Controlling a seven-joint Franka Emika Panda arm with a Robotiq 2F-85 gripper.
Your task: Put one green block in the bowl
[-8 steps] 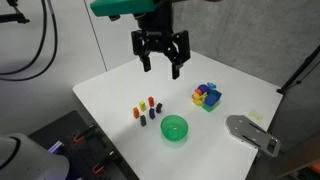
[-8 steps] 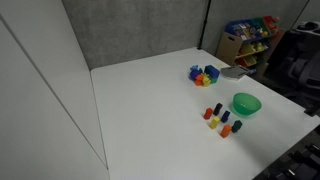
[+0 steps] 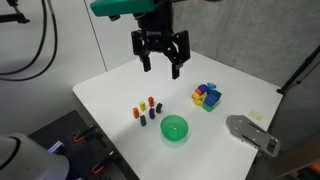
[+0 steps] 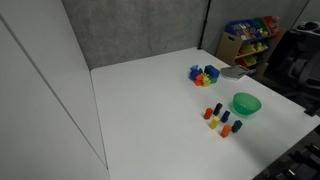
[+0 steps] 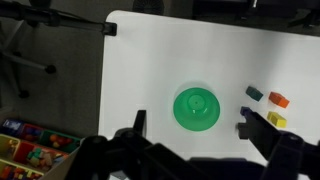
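The bright green bowl [image 3: 174, 128] stands on the white table [image 3: 120, 92] and shows in both exterior views [image 4: 246, 104]. Several tiny blocks [image 3: 147, 110] lie just beside it, some red, orange and yellow, some dark. In the wrist view the bowl [image 5: 195, 108] is below me and looks empty. A dark green block [image 5: 254, 92] lies to its right, next to an orange block [image 5: 278, 99] and a yellow block [image 5: 276, 119]. My gripper [image 3: 160, 58] hangs open and empty high above the table, its fingers [image 5: 192, 121] either side of the bowl in the wrist view.
A blue-yellow-orange toy cluster [image 3: 207, 96] sits beyond the bowl, also seen in an exterior view [image 4: 204, 74]. A grey flat object [image 3: 252, 133] lies at the table's corner. Shelves with colourful bins [image 4: 250, 35] stand off the table.
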